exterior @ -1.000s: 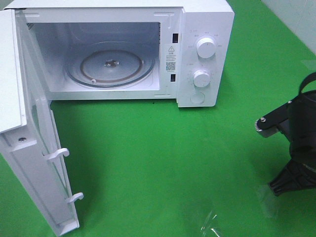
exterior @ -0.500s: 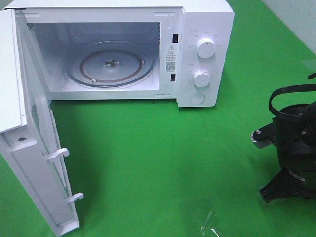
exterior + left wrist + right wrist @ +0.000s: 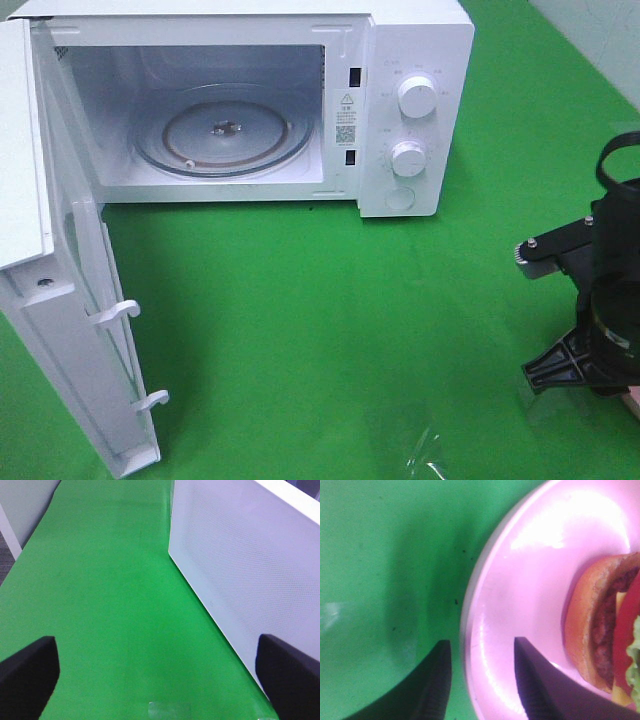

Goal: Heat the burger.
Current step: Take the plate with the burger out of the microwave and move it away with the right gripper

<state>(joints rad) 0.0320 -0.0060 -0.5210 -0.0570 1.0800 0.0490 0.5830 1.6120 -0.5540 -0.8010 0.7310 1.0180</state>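
Since a second ago the right gripper [image 3: 480, 680] has parted – its fingers [image 3: 532, 685] now straddle the pink plate [image 3: 520, 595] rim, gripping nothing. The burger [image 3: 607, 630] sits on that plate. The left gripper [image 3: 160, 670] hangs wide open, empty, beside the microwave [image 3: 415, 110] door [image 3: 240, 565].

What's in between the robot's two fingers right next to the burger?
The rim of the pink plate runs between the right gripper fingers; the burger sits further in. The right wrist view shows it.

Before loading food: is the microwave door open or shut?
Open. The door is swung wide, showing the bare glass turntable inside the microwave.
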